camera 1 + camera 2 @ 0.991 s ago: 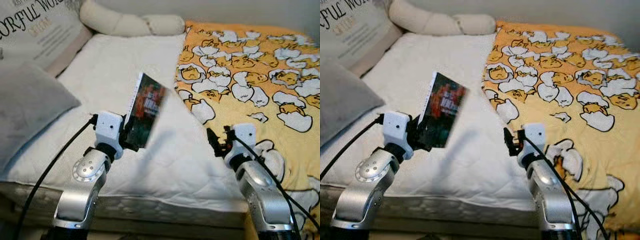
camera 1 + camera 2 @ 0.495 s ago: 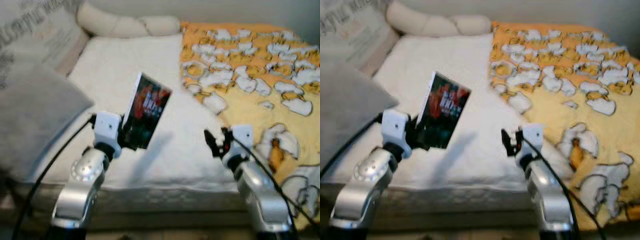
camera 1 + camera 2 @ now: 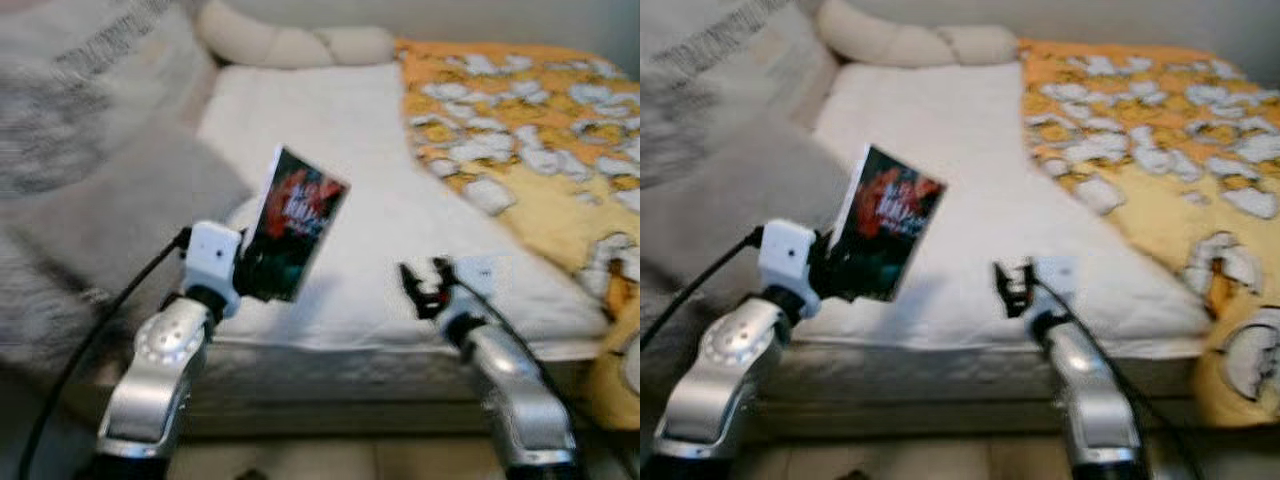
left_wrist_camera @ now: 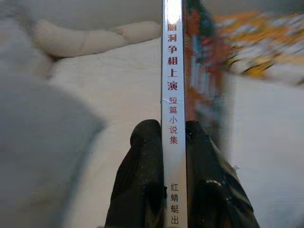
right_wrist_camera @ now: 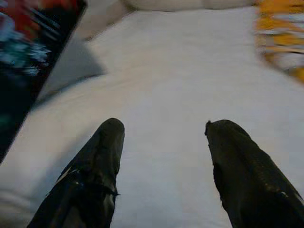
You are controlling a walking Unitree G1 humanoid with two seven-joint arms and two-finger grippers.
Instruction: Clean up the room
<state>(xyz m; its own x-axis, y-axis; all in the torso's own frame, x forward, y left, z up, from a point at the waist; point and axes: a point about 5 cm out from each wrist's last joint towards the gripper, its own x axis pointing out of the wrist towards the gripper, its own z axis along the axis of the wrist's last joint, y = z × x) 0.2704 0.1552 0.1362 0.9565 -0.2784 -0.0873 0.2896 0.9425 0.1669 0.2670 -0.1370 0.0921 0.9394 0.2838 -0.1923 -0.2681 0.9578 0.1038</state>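
Left gripper (image 4: 174, 142) clamps the book (image 3: 295, 225), spine between both fingers (image 4: 142, 161); right gripper (image 5: 164, 142) open, over the bed (image 3: 370, 170).

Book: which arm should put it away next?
Left, probably. The left gripper already clamps the book by its spine, upright over the bed. The right gripper hangs open with nothing in it.

Soft, even indoor light, no harsh glare. Head views motion-blurred, worst on the grey pillow (image 3: 120, 200) and yellow blanket (image 3: 530, 150). Left wrist view: book (image 4: 174, 118) spine sharp, background smeared. Faint shadow under book on the mattress (image 3: 970, 200).
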